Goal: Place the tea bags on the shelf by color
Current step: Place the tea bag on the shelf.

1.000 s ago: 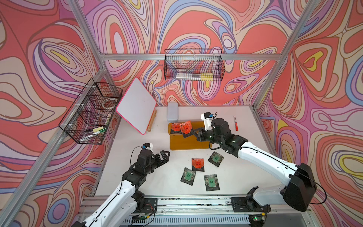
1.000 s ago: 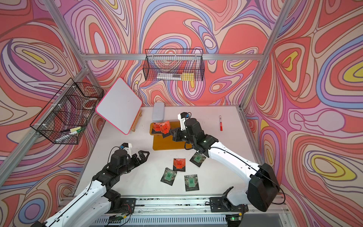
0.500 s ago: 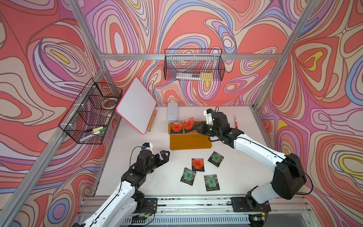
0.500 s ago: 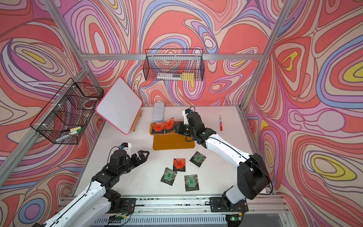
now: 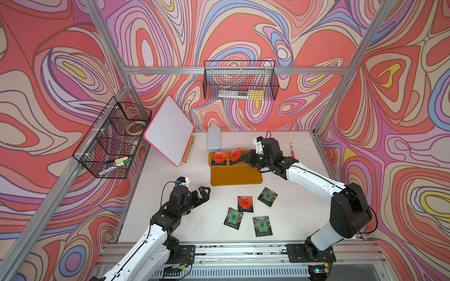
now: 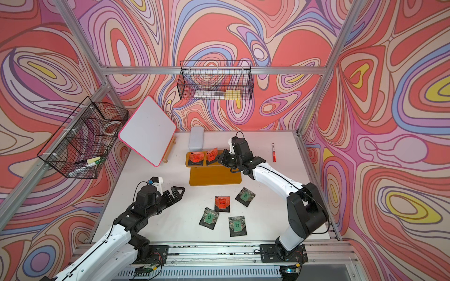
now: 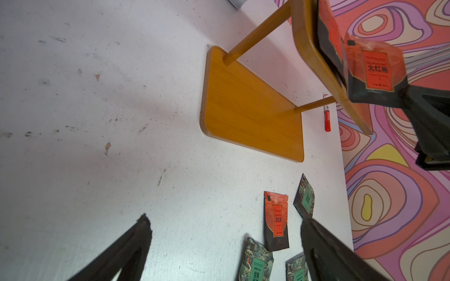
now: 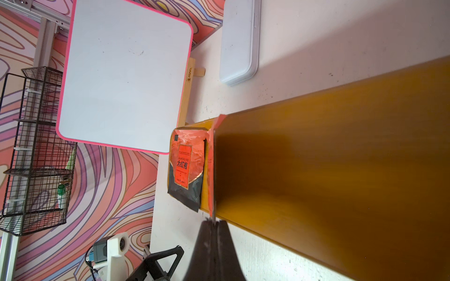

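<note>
- Now the right gripper (image 5: 246, 159) pinches an orange-red tea bag (image 5: 234, 155) at the shelf's (image 5: 236, 176) upper tier, beside a second orange-red tea bag (image 5: 218, 157).
- The left gripper (image 5: 204, 192) hangs splayed wide over the table (image 5: 292, 219).

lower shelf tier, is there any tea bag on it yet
No, in a top view the lower tier shows only bare mustard-yellow wood, with no sachet lying on it.

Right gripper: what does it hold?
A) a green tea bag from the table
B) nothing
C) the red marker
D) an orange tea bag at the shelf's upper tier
D: the right gripper pinches the dark edge of an orange tea bag at the upper tier of the shelf, beside a second tea bag lying there.
</note>
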Tool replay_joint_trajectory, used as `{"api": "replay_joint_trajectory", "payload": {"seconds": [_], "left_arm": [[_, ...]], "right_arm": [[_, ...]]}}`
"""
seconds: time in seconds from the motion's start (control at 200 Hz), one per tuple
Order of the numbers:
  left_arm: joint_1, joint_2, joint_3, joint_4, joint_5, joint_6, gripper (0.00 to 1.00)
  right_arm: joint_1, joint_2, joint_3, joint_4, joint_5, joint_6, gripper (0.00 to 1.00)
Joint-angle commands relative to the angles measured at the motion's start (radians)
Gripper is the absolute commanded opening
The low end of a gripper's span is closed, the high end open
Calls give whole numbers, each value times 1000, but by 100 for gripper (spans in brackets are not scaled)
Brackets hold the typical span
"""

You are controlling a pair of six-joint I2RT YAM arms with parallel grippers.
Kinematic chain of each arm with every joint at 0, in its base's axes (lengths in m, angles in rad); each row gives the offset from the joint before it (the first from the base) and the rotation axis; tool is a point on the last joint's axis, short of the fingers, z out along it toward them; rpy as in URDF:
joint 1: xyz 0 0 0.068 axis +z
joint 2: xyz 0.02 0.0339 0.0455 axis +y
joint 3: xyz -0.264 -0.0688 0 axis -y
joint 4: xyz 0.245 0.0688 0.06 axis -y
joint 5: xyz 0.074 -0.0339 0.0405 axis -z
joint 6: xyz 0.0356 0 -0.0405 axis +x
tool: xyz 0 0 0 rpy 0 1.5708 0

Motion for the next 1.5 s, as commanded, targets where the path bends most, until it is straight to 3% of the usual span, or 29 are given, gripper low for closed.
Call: {"api": "replay_joint_trajectory", "payload": {"seconds": [0.0, 1.492], "left_arm": [[-5, -8, 4, -23, -8, 15, 99], [-5, -5, -3, -16, -11, 11, 99]], "right_arm": [[-5, 19, 34, -1, -16, 20, 0], [-6, 39, 32, -11, -12, 49, 1]]}}
